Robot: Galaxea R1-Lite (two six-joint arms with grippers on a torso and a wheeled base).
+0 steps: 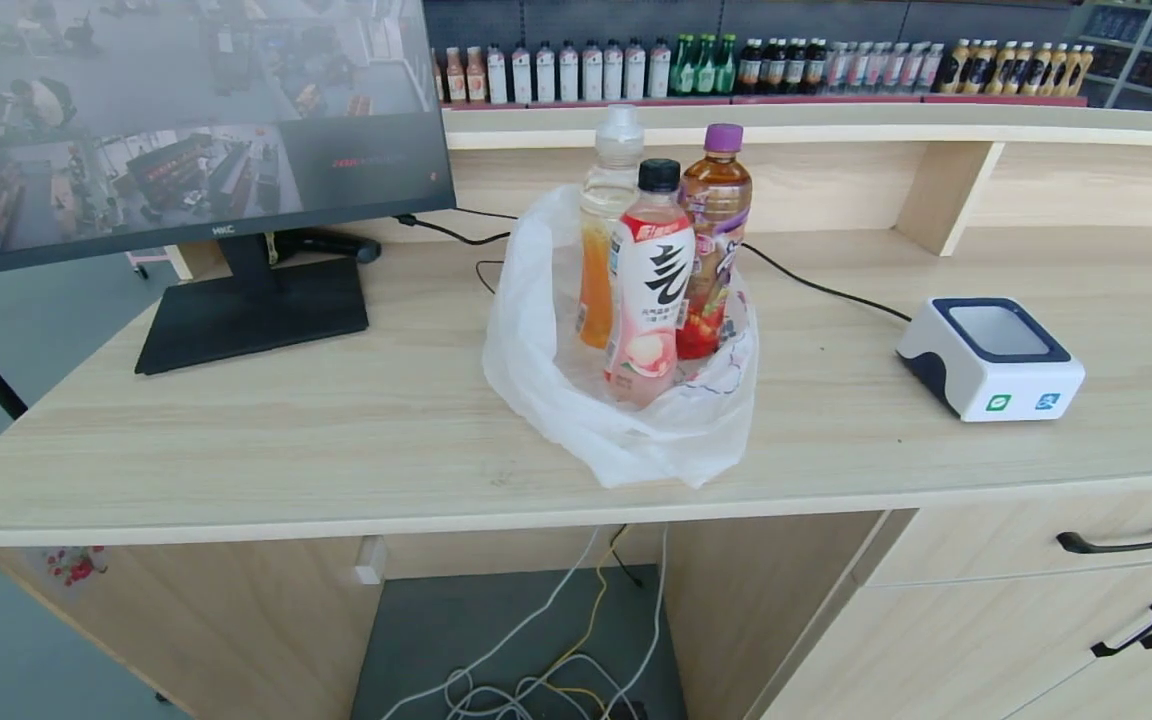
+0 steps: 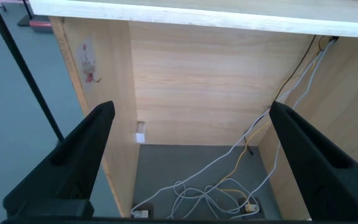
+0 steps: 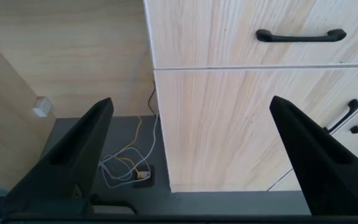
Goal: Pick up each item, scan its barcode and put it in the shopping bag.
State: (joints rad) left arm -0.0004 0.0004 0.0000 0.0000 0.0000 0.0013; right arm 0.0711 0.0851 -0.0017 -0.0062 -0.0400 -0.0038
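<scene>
Three drink bottles stand in the white shopping bag at frame centre, barcode scanner to its right; left gripper and right gripper both gape wide, holding nothing.

The light wood-grain counter carries, from the robot's left to right, a monitor on its flat black base, a white plastic shopping bag near the middle, and a white barcode scanner with a black cable.

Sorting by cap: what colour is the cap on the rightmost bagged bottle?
Purple plastic cap, head view.
</scene>
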